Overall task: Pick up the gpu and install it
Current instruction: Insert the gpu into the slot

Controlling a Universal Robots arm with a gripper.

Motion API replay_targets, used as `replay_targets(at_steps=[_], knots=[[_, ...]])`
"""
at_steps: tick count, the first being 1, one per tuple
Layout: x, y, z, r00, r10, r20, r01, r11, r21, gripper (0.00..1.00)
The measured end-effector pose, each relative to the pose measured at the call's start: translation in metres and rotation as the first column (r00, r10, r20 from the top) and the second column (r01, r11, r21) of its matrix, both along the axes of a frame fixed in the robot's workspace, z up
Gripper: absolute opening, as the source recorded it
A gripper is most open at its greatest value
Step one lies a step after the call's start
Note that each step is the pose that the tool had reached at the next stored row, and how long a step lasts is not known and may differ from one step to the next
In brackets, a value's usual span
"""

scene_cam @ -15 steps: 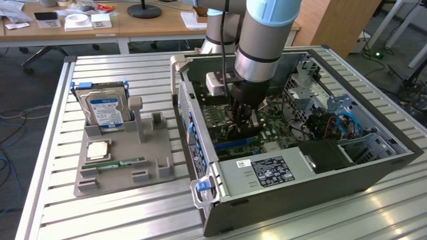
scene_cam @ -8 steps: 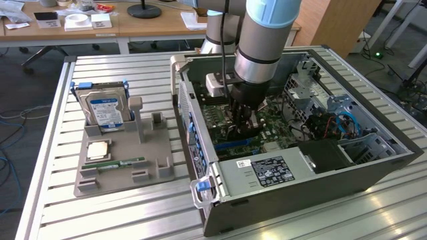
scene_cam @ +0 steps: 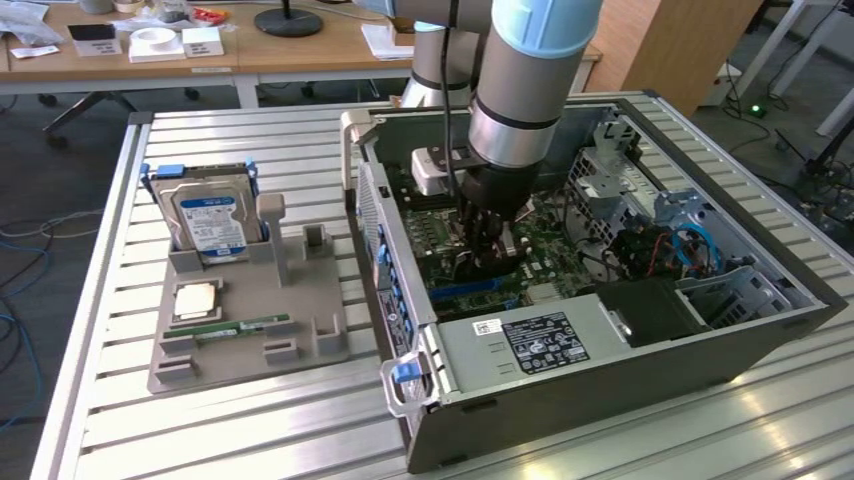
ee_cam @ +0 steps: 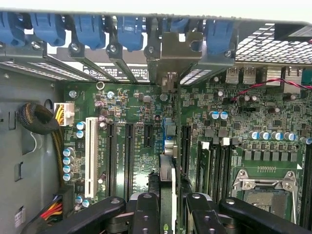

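Inside the open computer case point(scene_cam: 601, 350), the gpu point(ee_cam: 166, 180) stands on edge over the motherboard point(ee_cam: 136, 122), seen edge-on from the wrist view as a thin dark card. Its silvery bracket point(ee_cam: 179, 48) sits at the case's rear slot wall, next to the row of blue latches point(ee_cam: 90, 29). The card lines up with a blue slot point(ee_cam: 168, 139) between the black expansion slots; can't tell if it is fully seated. The gripper point(ee_cam: 170, 201) has its 2 black fingers point(ee_cam: 146, 214) clamped on the gpu, 1 on each side. In the exterior view the gripper point(scene_cam: 483, 255) is down in the case, arm coming in from above.

A white slot point(ee_cam: 89, 156) lies well apart from the card, and the CPU socket point(ee_cam: 261, 185) is on the card's other side. The power supply point(scene_cam: 527, 335) with its label sits at the near end of the case.

Outside the case, on the exterior view's left, a gray holder point(scene_cam: 307, 330) rests on the slatted table point(scene_cam: 200, 430). It carries 1 hard drive point(scene_cam: 211, 220) standing upright, 1 CPU chip point(scene_cam: 196, 298) lying flat, and 1 green memory stick point(scene_cam: 247, 326) beside the chip.
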State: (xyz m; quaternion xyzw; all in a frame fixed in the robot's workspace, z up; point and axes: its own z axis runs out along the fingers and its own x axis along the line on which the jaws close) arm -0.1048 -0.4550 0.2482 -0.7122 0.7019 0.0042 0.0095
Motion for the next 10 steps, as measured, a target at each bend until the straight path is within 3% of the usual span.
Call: replay_targets(at_steps=[10], knots=[[0.0000,0.0000,-0.0032,1.0000,0.000,0.0001,0.000,1.0000,0.0001,0.26]])
